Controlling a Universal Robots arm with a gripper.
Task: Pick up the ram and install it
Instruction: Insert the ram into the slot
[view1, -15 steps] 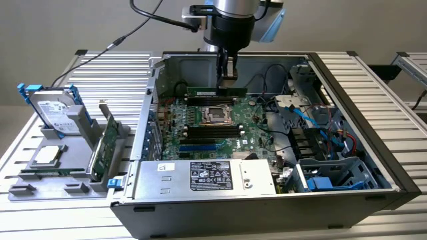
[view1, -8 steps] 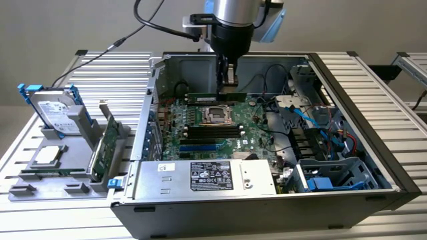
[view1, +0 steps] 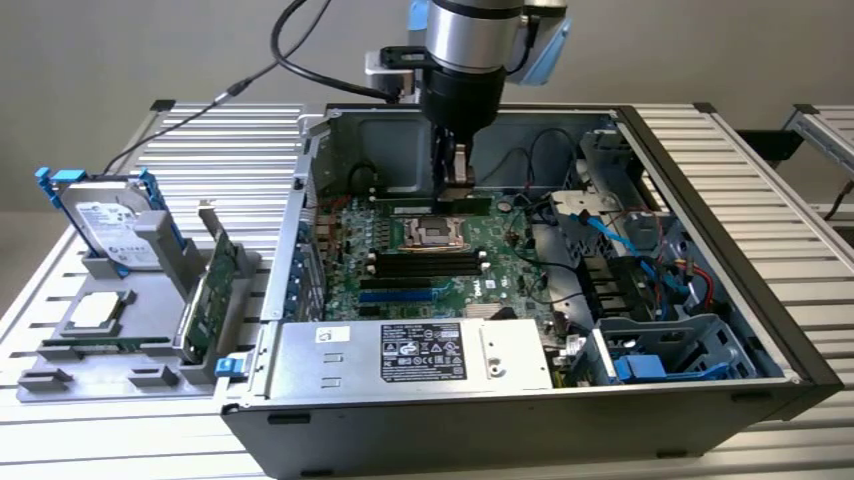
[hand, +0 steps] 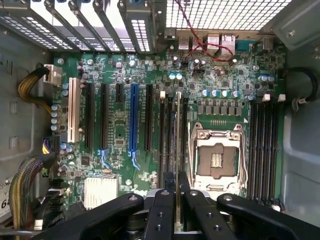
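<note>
Install step in hand. Gripper (view1: 458, 178) is clamped on the ram (hand: 178, 130), held edge-down over the memory slots (hand: 162, 135) beside the CPU socket (hand: 216, 157). Contact cannot be told. Judged: seating demands exact alignment with 1 slot.

the silver arm (view1: 467, 35) hangs straight down from above, last joint vertical, black gripper (view1: 458, 172) pointing at the floor. from the wrist view the two black fingers (hand: 167, 197) sit close together and parallel, clamped on the ram (hand: 178, 135) edge-on between them, with the linkage bars (hand: 100, 215) splayed out on both sides
</note>
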